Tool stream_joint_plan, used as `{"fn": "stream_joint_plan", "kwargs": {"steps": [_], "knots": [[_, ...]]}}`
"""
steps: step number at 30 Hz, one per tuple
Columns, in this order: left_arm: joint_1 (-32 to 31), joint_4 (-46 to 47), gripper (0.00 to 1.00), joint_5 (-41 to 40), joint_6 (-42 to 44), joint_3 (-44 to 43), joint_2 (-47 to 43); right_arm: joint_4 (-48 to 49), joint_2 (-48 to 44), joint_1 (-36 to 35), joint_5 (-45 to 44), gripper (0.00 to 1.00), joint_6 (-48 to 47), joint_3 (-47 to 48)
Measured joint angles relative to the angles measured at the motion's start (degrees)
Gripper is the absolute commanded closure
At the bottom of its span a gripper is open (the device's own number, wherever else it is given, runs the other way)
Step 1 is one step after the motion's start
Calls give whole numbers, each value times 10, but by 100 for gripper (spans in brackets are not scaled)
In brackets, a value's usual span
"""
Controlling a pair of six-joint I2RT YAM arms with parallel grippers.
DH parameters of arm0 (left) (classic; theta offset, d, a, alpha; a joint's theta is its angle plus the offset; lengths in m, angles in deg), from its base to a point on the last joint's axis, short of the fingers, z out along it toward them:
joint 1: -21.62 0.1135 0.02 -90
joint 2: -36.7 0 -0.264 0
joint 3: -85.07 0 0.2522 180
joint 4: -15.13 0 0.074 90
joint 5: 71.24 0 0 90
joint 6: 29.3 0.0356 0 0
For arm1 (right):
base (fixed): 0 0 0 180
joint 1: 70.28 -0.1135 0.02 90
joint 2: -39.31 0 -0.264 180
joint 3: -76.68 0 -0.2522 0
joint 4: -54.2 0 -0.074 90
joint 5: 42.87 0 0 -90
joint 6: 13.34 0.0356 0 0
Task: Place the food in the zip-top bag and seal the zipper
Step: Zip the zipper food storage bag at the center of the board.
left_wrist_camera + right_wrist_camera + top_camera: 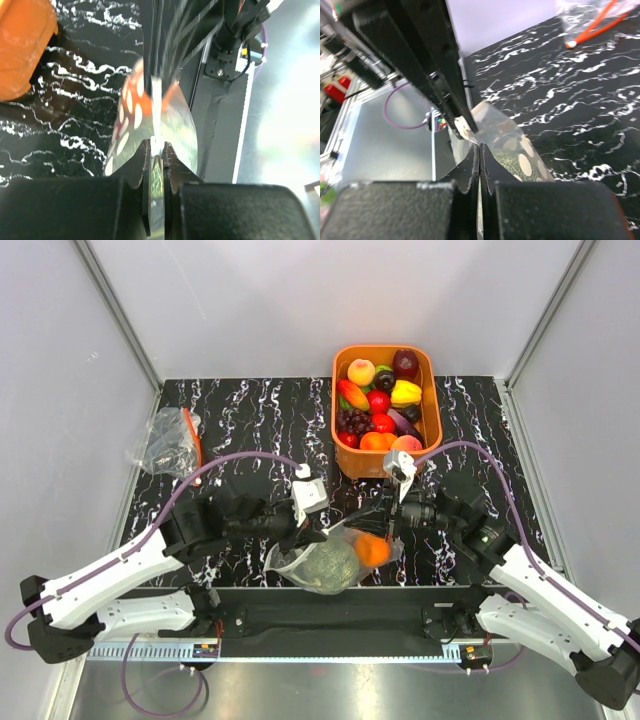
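Note:
The dotted zip-top bag [300, 558] hangs between my two grippers near the table's front edge. The green netted melon [328, 562] and the orange fruit [373, 550] are inside it. My left gripper [305, 532] is shut on the zipper strip [157, 107] at the bag's mouth; the orange fruit [137, 97] shows through the dots. My right gripper [387, 523] is shut on the same mouth edge, close to the left fingers [455, 100]; the melon [507, 162] shows through the bag [530, 150]. I cannot pick out a small red-peach fruit in the bag.
An orange basket [345, 455] full of toy produce stands at the back middle, and also shows in the left wrist view [22, 47]. A crumpled clear bag with an orange strip [170, 440] lies at the back left. The table's front edge runs just below the hanging bag.

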Motion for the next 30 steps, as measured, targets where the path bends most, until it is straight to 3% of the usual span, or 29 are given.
{"fn": "stream_joint_plan", "kwargs": {"steps": [23, 30], "knots": [[5, 2, 100, -73, -14, 61, -26, -10, -25, 137, -205, 100, 101, -52], [5, -50, 100, -64, -26, 70, -31, -30, -33, 204, -328, 100, 110, -52]]}}
